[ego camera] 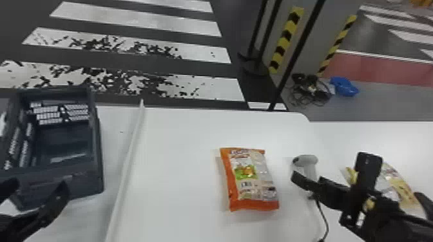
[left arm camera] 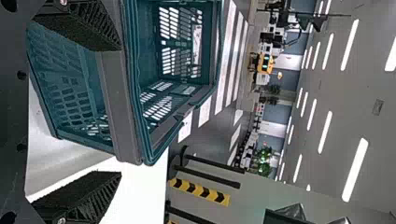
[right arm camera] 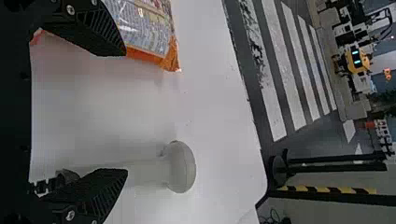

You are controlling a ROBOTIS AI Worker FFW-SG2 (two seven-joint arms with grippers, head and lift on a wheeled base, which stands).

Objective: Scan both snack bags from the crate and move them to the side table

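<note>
An orange snack bag (ego camera: 253,180) lies flat on the white table, with part of it (right arm camera: 147,28) beyond one finger in the right wrist view. My right gripper (ego camera: 309,184) stands open to the bag's right, close by the grey-white scanner (ego camera: 305,161). Seen from the right wrist, the open gripper (right arm camera: 124,112) has the scanner (right arm camera: 180,167) near its lower finger. A yellow and white snack bag (ego camera: 401,186) lies at the far right, partly behind the right arm. My left gripper (ego camera: 37,193) is open at the near side of the dark crate (ego camera: 95,141); the left wrist view shows the gripper (left arm camera: 121,107) before the crate (left arm camera: 126,107).
A raised white ridge (ego camera: 130,151) runs between crate and orange bag. The scanner's black cable (ego camera: 324,215) trails toward the near edge. Beyond the table stand black posts (ego camera: 290,61), with loose cables (ego camera: 309,91) and a blue object (ego camera: 344,87) on the floor.
</note>
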